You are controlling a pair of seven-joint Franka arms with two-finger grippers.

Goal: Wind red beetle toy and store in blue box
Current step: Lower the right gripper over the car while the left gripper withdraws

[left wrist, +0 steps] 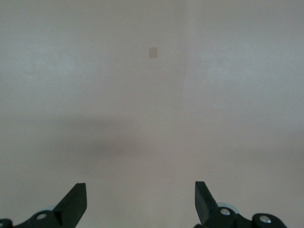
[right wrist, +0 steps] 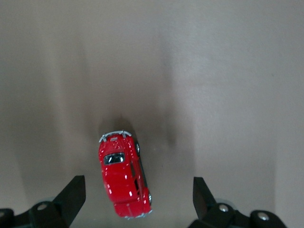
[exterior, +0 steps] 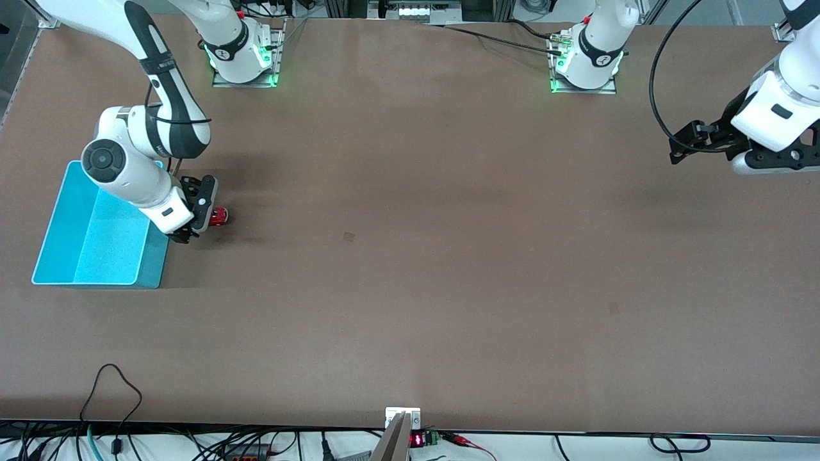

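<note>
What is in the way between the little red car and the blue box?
Only the right gripper itself: it hangs open over the red beetle toy, between the toy and the blue box beside it. The left gripper waits, open.

Materials and finishes at the work surface [exterior: 410, 256].

The surface is a matt brown sheet, smooth and without glare. The red beetle toy [right wrist: 123, 178] has a glossy red body with bright highlights, silvery trim and dark shiny windows. The blue box [exterior: 61, 218] is smooth light-blue plastic with a paler rim and a faintly grained floor. Both arms wear glossy white shells; the right gripper [right wrist: 137, 199] and left gripper [left wrist: 140, 202] carry matt black plastic jaws.
</note>
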